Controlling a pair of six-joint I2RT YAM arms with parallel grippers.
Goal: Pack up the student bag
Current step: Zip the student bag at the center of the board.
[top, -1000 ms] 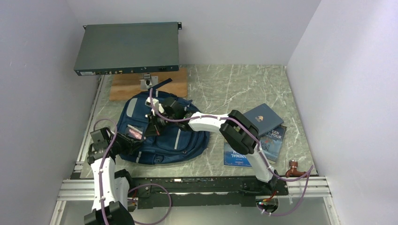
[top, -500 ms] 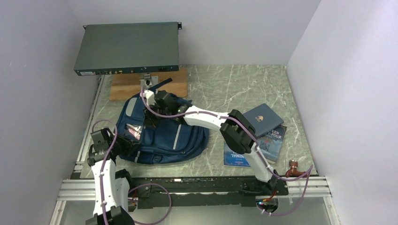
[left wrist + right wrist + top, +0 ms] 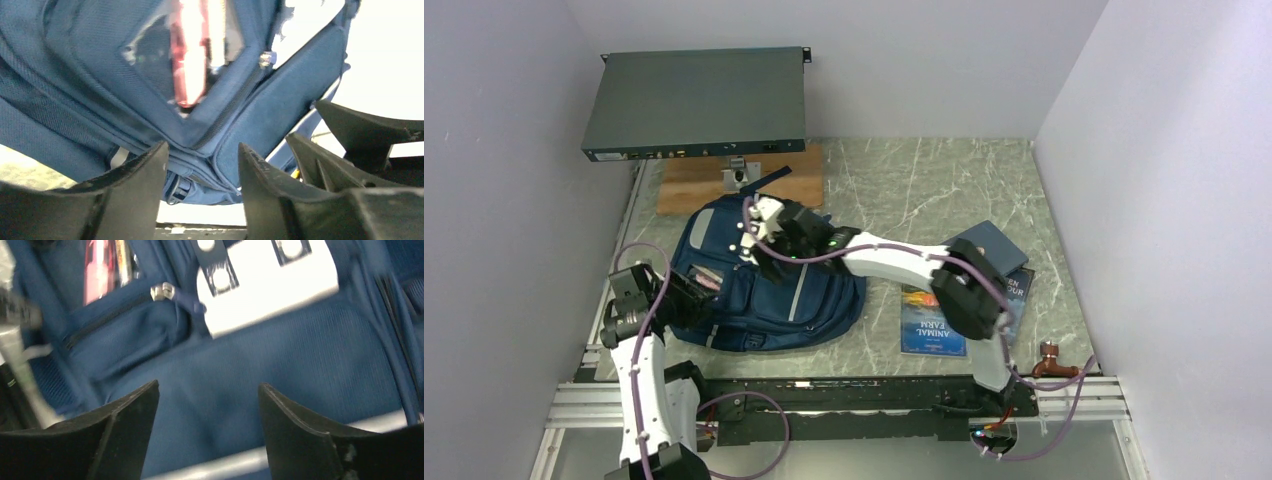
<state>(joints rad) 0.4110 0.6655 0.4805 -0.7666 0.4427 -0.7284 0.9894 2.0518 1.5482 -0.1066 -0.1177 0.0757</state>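
Top external shows the student bag (image 3: 764, 290) lying flat on the marble table (image 3: 894, 180), with both arms working at it and nothing lifted. The left gripper (image 3: 686, 298) sits at the bag's near-left edge. In the left wrist view its jaws stand apart with blue fabric filling the gap just beyond the fingertips (image 3: 135, 185), and I cannot tell whether any cloth is pinched. Ahead of those jaws a pocket gapes, something red (image 3: 192, 55) shows inside it, and a zipper pull (image 3: 266, 58) hangs at the end of the opening. The right gripper (image 3: 759, 235) hovers over the bag's upper front. In the right wrist view its jaws are spread wide with nothing between them, only fabric directly beneath. The white-grey patch (image 3: 265, 285) lies ahead of them and the same zipper pull (image 3: 162, 291) lies ahead and to one side, though blur keeps the finer detail out of reach. My reading is that packing is only partly done: one reddish item seems to be in the pocket, but the zip looks unclosed. A dark blue book (image 3: 989, 245) and the Animal Farm book (image 3: 934, 320) lie on the table well away from both sets of jaws. Loading those books and zipping the bag shut appear to be what is left.
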